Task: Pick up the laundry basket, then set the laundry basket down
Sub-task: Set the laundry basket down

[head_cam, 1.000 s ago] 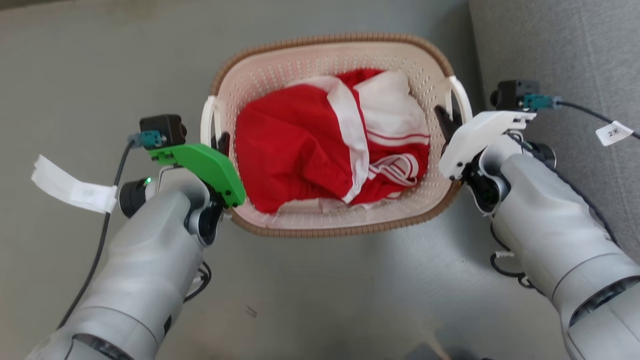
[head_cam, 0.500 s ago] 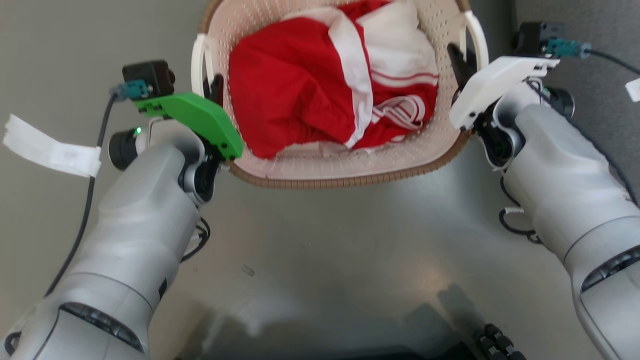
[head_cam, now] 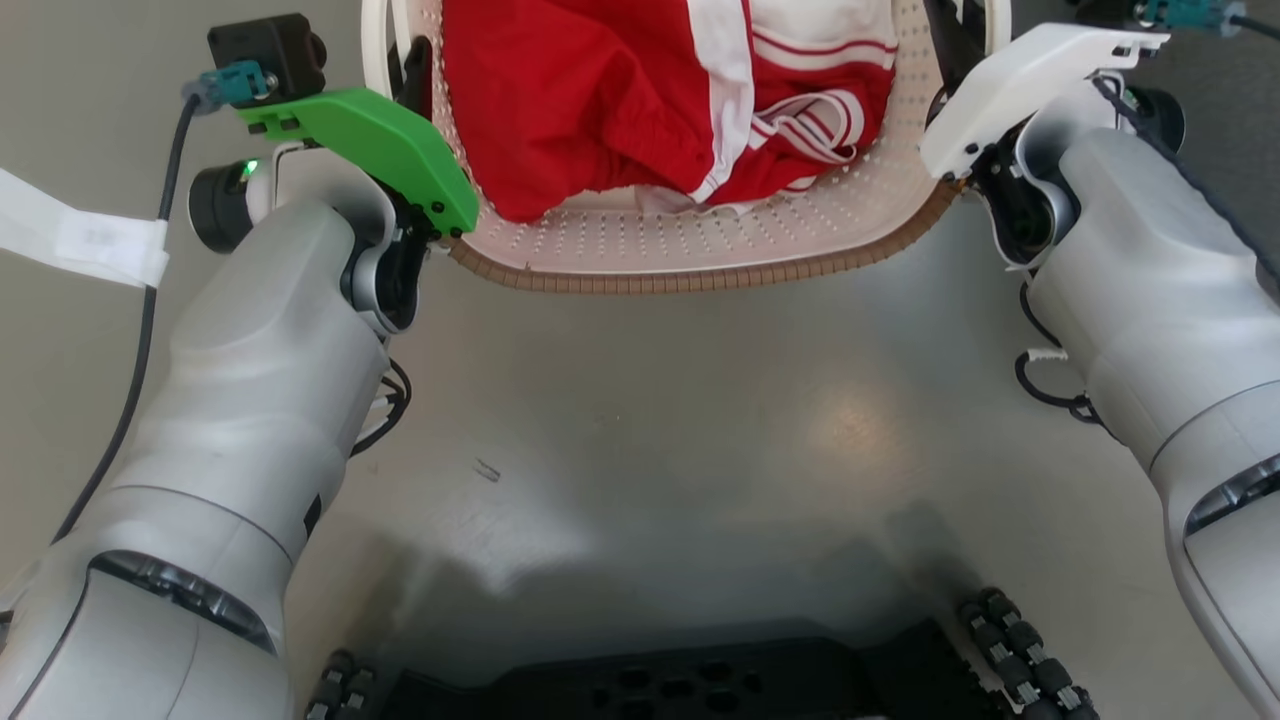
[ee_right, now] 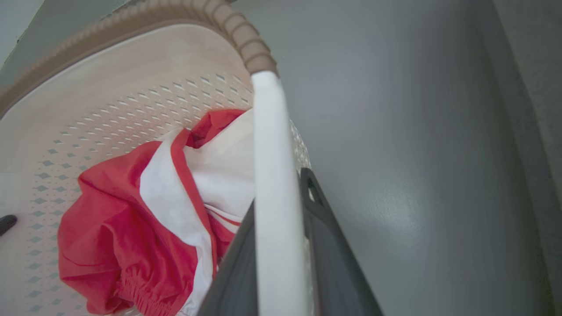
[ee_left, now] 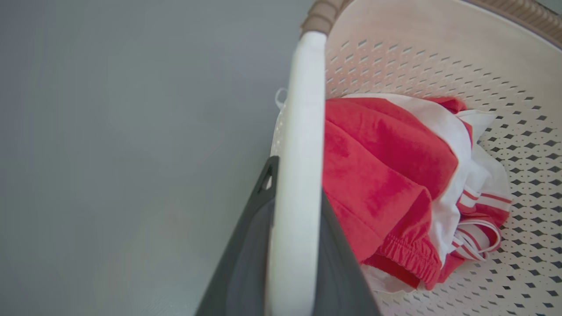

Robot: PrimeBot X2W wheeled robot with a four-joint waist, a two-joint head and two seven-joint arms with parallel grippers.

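The laundry basket, cream perforated plastic with a brown woven-look rim, hangs between my two arms at the top of the head view, its far half cut off. Red and white clothes lie inside. My left gripper, under its green cover, is shut on the basket's left white handle, with dark fingers on both sides of it. My right gripper, under its white cover, is shut on the right white handle in the same way. The floor shows beneath the basket in both wrist views.
Grey floor lies below the basket. My dark wheeled base shows at the bottom of the head view. A grey fabric-covered surface runs along the right side. A white tag hangs from the left wrist cable.
The head view has shifted: basket and both grippers now sit higher and look larger, and my base has come into view. Both grips on the handles are unchanged.
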